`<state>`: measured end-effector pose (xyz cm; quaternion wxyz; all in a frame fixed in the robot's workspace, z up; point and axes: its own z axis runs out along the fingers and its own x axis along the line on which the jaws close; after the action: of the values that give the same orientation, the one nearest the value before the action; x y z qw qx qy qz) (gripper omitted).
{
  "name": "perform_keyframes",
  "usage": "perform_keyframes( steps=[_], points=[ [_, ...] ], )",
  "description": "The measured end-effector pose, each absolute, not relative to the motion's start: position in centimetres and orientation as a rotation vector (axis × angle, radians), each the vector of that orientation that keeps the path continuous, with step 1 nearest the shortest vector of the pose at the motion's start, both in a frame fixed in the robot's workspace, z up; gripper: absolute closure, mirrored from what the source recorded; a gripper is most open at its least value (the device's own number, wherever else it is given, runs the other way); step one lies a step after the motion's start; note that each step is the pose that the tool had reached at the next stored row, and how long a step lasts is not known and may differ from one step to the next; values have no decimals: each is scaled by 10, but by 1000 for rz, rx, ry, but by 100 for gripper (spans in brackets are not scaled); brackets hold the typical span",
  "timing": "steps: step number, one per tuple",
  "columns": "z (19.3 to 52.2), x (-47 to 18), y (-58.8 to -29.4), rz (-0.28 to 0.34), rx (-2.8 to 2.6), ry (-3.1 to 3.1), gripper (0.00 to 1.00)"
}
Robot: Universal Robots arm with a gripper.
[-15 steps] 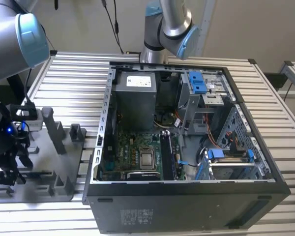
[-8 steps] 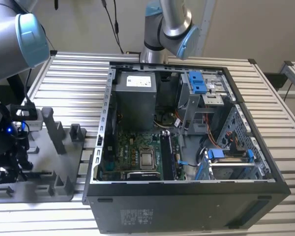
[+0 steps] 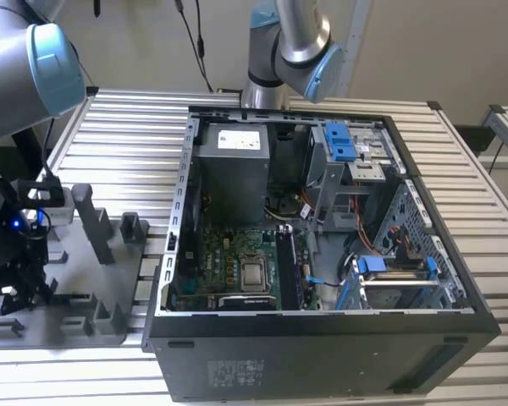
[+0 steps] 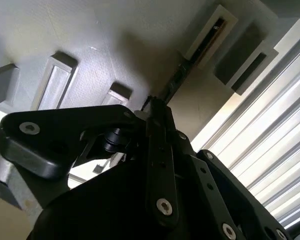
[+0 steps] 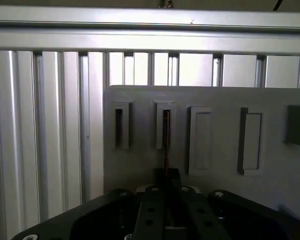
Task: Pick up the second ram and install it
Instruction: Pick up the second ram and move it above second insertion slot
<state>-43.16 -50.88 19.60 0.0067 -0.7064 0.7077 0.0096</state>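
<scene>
The second ram (image 5: 166,145) shows edge-on as a thin dark strip standing in a slot of the grey plastic tray (image 5: 215,97). In the second wrist view the same ram (image 4: 177,80) runs from its slot in the tray (image 4: 90,30) down between my fingers. My gripper (image 5: 166,172) (image 4: 152,102) sits low over the tray, its fingers drawn close together on the strip's near end. In the exterior view my gripper (image 3: 21,292) is down at the tray (image 3: 76,330), at that view's left, and the ram itself is too small to make out there.
An open black computer case (image 3: 322,364) lies at the middle and right of the exterior view, motherboard (image 3: 237,254) facing up, with blue drive brackets (image 3: 339,139) inside. Upright grey posts (image 3: 89,220) rise from the tray. A second arm (image 3: 288,42) stands behind the case on the slatted metal table (image 3: 127,135).
</scene>
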Motion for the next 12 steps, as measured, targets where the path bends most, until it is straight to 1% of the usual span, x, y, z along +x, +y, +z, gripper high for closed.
perform_keyframes(
  steps=[1,12],
  points=[
    [196,-432,-509,30,-2210,2214,86],
    [196,-432,-509,30,-2210,2214,86]
  ],
)
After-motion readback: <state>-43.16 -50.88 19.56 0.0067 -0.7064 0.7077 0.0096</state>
